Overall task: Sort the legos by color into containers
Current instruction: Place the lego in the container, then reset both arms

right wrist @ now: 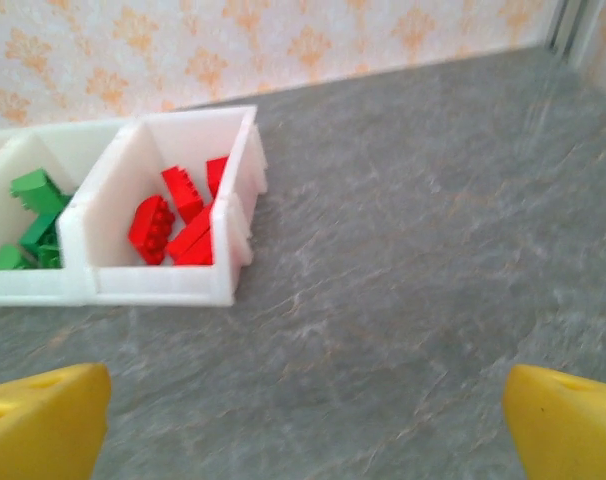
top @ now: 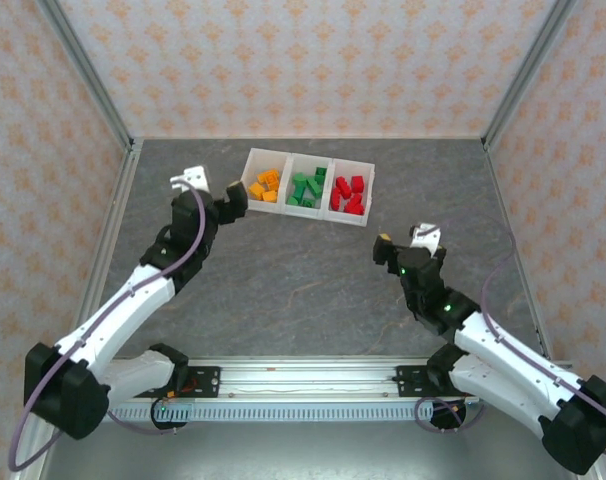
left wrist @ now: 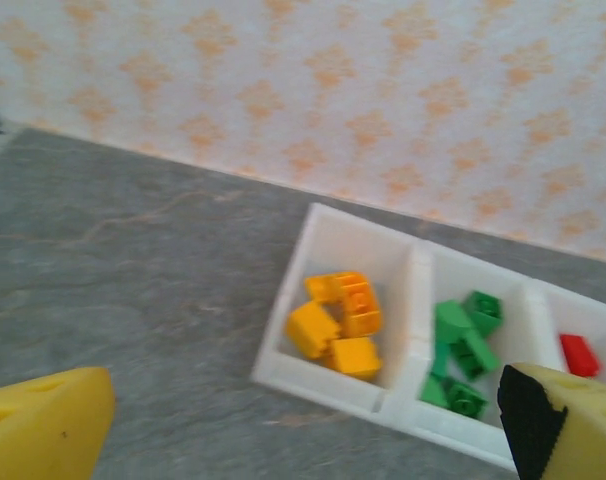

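The worktop [top: 303, 300] is grey and stone-patterned, and both arms reach out over it from the near edge. My left gripper [top: 211, 188] sits towards the far left, just beside the left end of the tray, with its fingers spread wide and nothing between them. My right gripper [top: 404, 243] hangs nearer the middle right, a little short of the tray's right near corner, equally spread and empty.

The tray [top: 313, 213] lies close to the far edge, roughly centred, with its three compartments in a row. The orange legos [top: 266, 185] fill the left one, the green legos [top: 308, 188] the middle one and the red legos [top: 349, 193] the right one. Every brick I can see sits with its own colour, so I judge the sort finished or nearly so.

What worries me is the retreat. The tray looks light and thin-walled, and my left fingers are very near its corner. A sideways swing could clip the wall, slide the tray or tip bricks across a divider. I would lift clear first.
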`<state>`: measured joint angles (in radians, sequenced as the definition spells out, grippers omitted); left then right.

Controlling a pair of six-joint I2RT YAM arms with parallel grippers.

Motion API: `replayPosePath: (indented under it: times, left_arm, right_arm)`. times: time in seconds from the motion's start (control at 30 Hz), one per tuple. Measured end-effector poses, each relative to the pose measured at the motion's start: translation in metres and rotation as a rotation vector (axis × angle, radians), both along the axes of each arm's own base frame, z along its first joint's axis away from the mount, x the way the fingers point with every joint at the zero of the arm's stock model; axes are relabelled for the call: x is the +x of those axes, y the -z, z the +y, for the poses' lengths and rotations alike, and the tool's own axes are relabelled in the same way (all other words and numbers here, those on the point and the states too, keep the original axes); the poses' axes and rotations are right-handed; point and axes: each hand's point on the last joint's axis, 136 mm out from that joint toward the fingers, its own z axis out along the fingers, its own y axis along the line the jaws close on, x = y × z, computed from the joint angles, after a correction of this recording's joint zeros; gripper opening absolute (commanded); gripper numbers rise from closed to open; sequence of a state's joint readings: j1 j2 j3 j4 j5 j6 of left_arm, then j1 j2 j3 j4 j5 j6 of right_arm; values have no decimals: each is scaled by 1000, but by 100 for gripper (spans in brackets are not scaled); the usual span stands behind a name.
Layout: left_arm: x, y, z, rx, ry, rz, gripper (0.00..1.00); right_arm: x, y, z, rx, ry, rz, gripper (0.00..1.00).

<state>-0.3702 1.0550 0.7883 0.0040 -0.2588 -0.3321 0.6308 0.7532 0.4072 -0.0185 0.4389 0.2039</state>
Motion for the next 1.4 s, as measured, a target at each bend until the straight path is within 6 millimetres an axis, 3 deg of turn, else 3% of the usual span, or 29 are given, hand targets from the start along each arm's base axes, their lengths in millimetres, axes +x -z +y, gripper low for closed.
replayPosePath:
  times: [0.2, 0.37, 0.47, 0.6, 0.7, 0.83, 1.0, 1.2, 1.4]
  left_arm:
    - [-51, 47, 53, 89, -183, -94, 99]
    - [-90, 76, 77, 127, -234, -237, 99]
    - [-106, 74, 90, 117, -286, -321, 99]
    - [-117, 46, 103, 71, -369, -436, 99]
    - [-116, 46, 105, 83, -390, -434, 99]
    - [-103, 63, 105, 135, -397, -365, 99]
    - [-87, 81, 105, 179, -379, -311, 99]
    - [-75, 87, 127, 151, -404, -323, 99]
    - [-55, 113, 116, 161, -293, -245, 100]
  right_arm:
    - [10, 35, -43, -84, 150, -66, 100]
    - [35, 19, -54, -105, 194, -169, 100]
    - [49, 24, -48, -149, 158, -182, 100]
    - [62, 43, -44, -188, 120, -164, 100]
    - [66, 55, -42, -204, 90, -137, 100]
    - [69, 49, -31, -193, 14, -166, 100]
    - [53, 40, -18, -176, -105, -234, 100]
    - [49, 38, -19, -172, -132, -254, 100]
    - [51, 33, -28, -182, -108, -274, 100]
